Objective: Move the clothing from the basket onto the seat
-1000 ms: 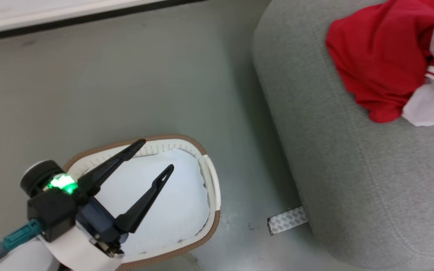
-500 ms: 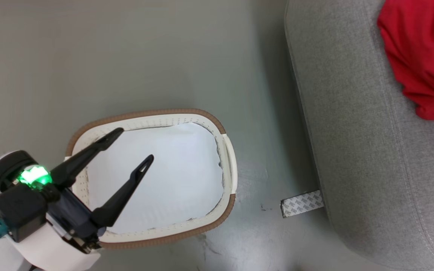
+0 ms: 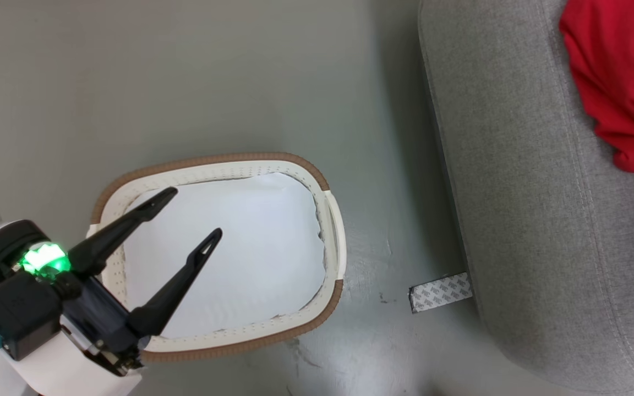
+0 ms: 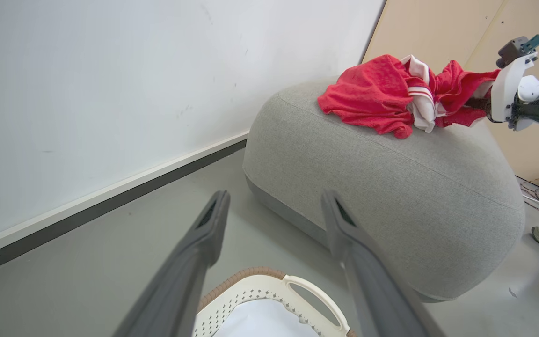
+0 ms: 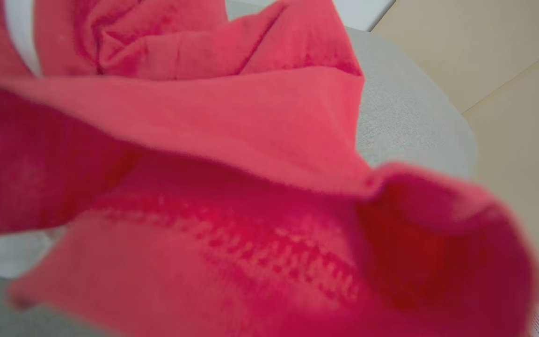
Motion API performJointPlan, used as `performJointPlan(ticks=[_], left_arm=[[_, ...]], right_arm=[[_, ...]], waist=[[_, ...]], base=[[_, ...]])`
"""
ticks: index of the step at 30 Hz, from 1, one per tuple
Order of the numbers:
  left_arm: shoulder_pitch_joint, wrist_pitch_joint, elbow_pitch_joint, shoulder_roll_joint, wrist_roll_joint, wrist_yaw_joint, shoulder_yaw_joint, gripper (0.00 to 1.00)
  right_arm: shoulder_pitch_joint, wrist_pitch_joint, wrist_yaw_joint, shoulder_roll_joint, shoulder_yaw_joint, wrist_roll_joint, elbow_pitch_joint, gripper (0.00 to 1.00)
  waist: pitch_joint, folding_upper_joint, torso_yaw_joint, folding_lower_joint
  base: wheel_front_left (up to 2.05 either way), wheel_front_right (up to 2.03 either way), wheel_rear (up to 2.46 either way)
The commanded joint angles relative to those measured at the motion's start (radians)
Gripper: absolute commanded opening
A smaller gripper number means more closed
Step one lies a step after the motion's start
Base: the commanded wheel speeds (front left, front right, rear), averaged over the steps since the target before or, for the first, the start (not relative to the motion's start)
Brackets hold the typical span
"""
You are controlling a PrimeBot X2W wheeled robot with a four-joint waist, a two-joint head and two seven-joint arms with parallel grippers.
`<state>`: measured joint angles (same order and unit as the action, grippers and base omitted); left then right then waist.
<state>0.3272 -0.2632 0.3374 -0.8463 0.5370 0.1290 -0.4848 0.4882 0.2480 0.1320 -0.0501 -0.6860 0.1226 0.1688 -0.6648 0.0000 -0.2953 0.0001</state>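
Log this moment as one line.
left gripper: open, above basket | right gripper: shut on clothing | clothing: on sofa | basket: white sheet inside

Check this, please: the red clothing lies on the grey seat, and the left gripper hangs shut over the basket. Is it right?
Not quite: the left gripper is open, its fingers spread wide, as the head view shows. The rest holds: it hangs over the basket, and the red clothing lies on the grey seat.
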Motion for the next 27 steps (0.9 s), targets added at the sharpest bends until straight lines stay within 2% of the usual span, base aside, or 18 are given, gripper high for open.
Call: performJointPlan(ticks=[1, 7, 16, 22, 27], left_arm=[[-0.009, -0.001, 0.002, -0.003, 0.006, 0.002, 0.006, 1.0], [-0.002, -0.001, -0.01, 0.033, 0.017, 0.001, -0.006, 1.0], [-0.018, -0.001, -0.09, 0.127, 0.019, 0.001, -0.005, 1.0], [-0.045, -0.001, -0.156, 0.19, 0.02, 0.001, 0.013, 1.0], [-0.063, -0.001, -0.199, 0.239, 0.025, 0.001, 0.043, 1.0]], right_arm=[[-0.012, -0.006, -0.003, -0.001, 0.003, -0.009, 0.007, 1.0], [-0.047, 0.044, -0.003, -0.001, 0.025, -0.054, 0.036, 1.0], [-0.131, 0.216, -0.003, -0.012, 0.118, -0.015, -0.056, 1.0], [-0.224, 0.367, -0.003, -0.113, 0.198, -0.098, -0.105, 1.0], [-0.266, 0.404, -0.003, -0.2, 0.27, -0.169, -0.183, 1.0]], waist=[[0.003, 0.0, -0.002, -0.0001], [0.05, 0.0, -0.006, -0.0001], [0.198, 0.0, -0.017, -0.0001], [0.297, 0.0, -0.022, -0.0001], [0.367, 0.0, -0.015, -0.0001]], base=[[0.0, 0.0, 0.0], [0.0, 0.0, 0.0], [0.0, 0.0, 0.0], [0.0, 0.0, 0.0], [0.0, 0.0, 0.0]])
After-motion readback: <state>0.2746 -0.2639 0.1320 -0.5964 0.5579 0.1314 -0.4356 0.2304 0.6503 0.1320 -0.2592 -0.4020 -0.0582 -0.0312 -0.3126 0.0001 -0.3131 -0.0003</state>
